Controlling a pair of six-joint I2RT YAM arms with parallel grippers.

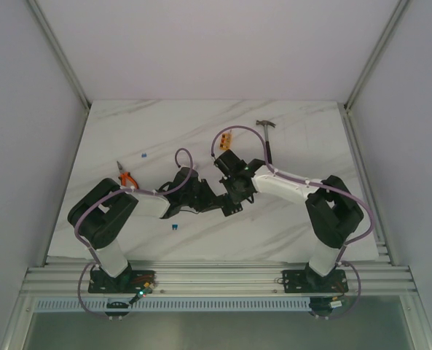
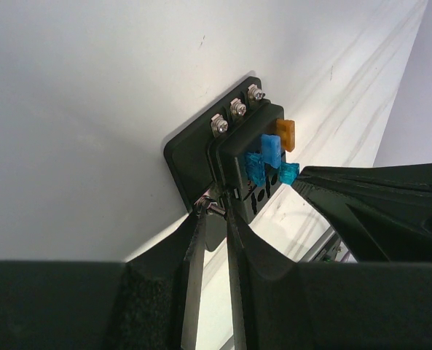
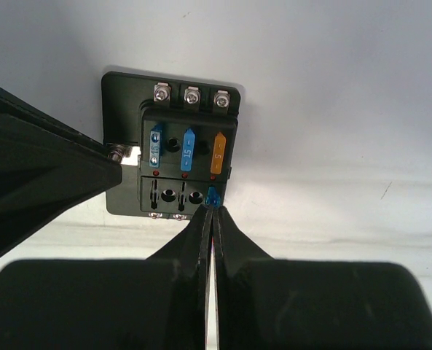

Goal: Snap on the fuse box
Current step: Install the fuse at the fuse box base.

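Fuse box (image 3: 178,175) flat on white table (image 1: 128,131), mid-table between both arms. Left gripper (image 2: 213,213) a narrow gap apart, clamped on metal tab (image 2: 214,206) at box's side edge. Right gripper (image 3: 213,213) closed tight, tips nipping small blue fuse (image 3: 213,195) at end slot of bottom row. Orange fuse (image 3: 218,152) seated in top row, directly above.

fuse box (image 3: 124,95) | middle blue fuse (image 3: 188,149): 15 | orange fuse (image 3: 218,152): 5 (both faint)

The left gripper (image 2: 216,205) and right gripper (image 3: 213,211) crowd the small black square plastic fuse box (image 3: 124,109) from left and right. Orange-handled pliers lie on the white marbled table (image 1: 128,125) far left; a dark-handled hammer (image 1: 268,142) lies at the back, right of centre.
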